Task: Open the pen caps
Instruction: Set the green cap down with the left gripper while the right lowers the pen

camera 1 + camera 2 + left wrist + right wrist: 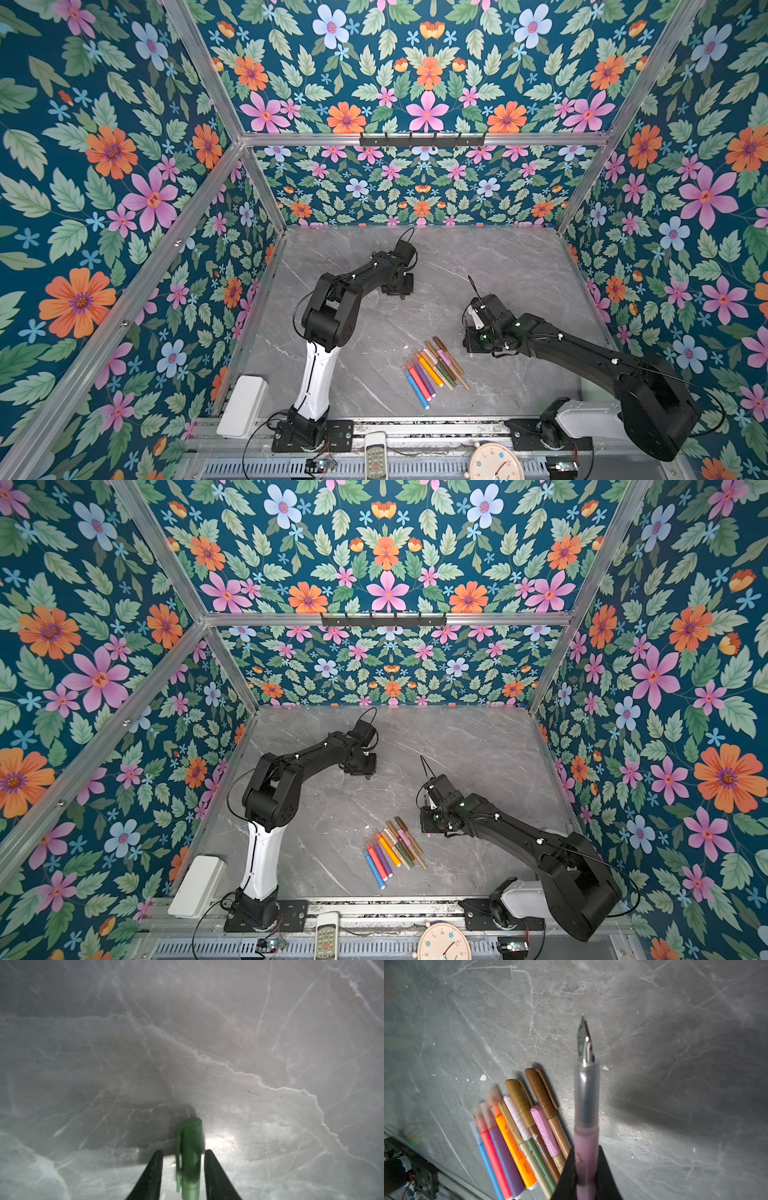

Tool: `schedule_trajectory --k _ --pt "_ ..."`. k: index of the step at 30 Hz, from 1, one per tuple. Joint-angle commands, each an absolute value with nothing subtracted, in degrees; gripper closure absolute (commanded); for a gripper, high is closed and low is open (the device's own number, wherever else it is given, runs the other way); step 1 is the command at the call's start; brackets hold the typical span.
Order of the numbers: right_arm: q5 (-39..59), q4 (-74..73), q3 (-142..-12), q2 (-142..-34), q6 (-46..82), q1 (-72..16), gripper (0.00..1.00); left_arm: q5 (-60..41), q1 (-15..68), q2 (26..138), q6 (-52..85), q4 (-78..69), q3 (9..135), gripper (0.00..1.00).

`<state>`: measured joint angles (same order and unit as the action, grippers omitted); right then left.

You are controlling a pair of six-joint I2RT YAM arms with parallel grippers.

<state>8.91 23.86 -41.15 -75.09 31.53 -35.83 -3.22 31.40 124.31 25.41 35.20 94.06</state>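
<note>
My left gripper (402,296) hovers low over the back middle of the marble table (498,257). In the left wrist view its fingers stand open, and a blurred green pen cap (190,1147) sits between them with a gap on each side. My right gripper (586,1149) is shut on a pink pen (586,1105) whose cap is off, with its metal nib bare. Several pens (434,370) lie side by side at the front middle, just left of the right gripper (471,353). They keep their caps, among them a brown cap (542,1093), a tan cap (519,1101) and a pink cap (544,1130).
A white box (243,405) leans at the front left corner. A remote control (376,457) and a round clock (494,463) lie on the rail in front of the table. Floral walls enclose the table on three sides.
</note>
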Motion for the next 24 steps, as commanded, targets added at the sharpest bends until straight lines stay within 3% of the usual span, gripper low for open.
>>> schedule_trajectory --k 1,8,16,24 --pt "9.2 22.9 -41.6 -75.7 31.8 -35.7 1.0 -3.5 31.3 123.0 25.2 37.8 94.9 0.61" --pt "14.7 25.1 -49.5 -85.8 28.0 -27.9 1.0 -11.0 29.1 110.1 24.4 30.8 91.1 0.53" --pt "4.2 38.1 -76.7 -109.5 25.0 -26.4 1.0 -21.5 19.9 94.1 26.1 21.7 75.9 0.5" --pt "2.6 42.8 -91.7 -121.0 26.2 -26.4 1.0 -26.3 15.6 85.4 26.4 17.5 62.5 0.51"
